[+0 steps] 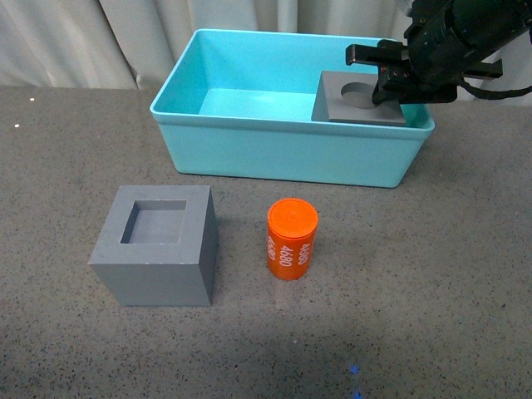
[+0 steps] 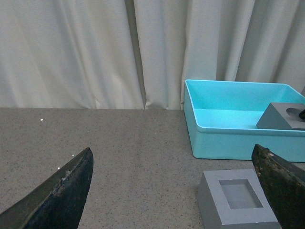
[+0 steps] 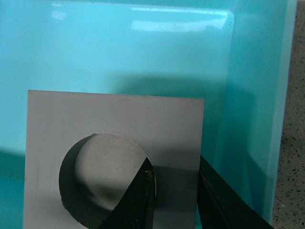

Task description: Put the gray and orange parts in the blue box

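The gray cube with the round recess (image 1: 345, 101) hangs inside the blue box (image 1: 274, 150) at its right end, tilted. My right gripper (image 1: 389, 83) is shut on its wall, one finger inside the round recess (image 3: 143, 195) and the other outside. In the right wrist view the cube (image 3: 114, 129) sits over the box's floor (image 3: 119, 47). The gray cube with the square recess (image 1: 158, 245) stands on the table at front left, with the orange cylinder (image 1: 292, 238) upright to its right. My left gripper (image 2: 176, 191) is open, well above the table; in its view the square-recess cube (image 2: 236, 198) shows by one fingertip.
White curtains (image 2: 95, 47) hang behind the gray speckled table (image 1: 416, 291). The rest of the box's floor (image 1: 249, 104) is bare. The box (image 2: 228, 124) shows to the right in the left wrist view.
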Controlling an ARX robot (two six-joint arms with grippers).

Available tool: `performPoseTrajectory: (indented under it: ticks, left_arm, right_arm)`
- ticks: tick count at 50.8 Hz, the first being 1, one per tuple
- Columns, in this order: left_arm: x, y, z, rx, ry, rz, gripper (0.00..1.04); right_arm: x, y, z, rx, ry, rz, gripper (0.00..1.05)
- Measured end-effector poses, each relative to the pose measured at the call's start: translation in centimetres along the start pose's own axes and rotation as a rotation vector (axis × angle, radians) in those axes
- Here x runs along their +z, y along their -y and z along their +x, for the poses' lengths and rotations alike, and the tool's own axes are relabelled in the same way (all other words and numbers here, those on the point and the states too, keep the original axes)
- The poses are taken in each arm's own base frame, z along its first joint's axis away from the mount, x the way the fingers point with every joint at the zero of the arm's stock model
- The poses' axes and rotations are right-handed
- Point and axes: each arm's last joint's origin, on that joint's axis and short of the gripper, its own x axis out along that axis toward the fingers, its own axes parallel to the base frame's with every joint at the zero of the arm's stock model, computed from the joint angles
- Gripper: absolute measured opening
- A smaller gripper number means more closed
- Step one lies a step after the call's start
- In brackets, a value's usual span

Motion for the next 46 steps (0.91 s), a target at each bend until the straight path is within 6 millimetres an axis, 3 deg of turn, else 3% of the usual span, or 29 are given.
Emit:
performPoseTrajectory:
  ticks: [12, 26, 34, 41, 46]
  left_arm:
    - [0.0, 0.0, 0.0, 0.0, 0.0, 0.0, 0.98]
    - [0.0, 0.0, 0.0, 0.0, 0.0, 0.0, 0.98]
    - [0.0, 0.0, 0.0, 0.0, 0.0, 0.0, 0.98]
    - [0.0, 0.0, 0.0, 0.0, 0.0, 0.0, 0.98]
    - [0.0, 0.0, 0.0, 0.0, 0.0, 0.0, 0.98]
  right_arm:
    - [0.5, 0.0, 1.1, -0.014, -0.029, 0.004, 0.18]
    - [0.7, -0.2, 0.8, -0.007, 0.024, 0.005, 0.66]
    - [0.6, -0.4, -2.1, -0.003, 0.164, -0.003, 0.96]
    - [0.5, -0.1, -6.3, -0.045, 0.353, -0.011, 0.95]
    - [-0.9, -0.1, -9.2, -0.015, 0.412, -0.035, 0.95]
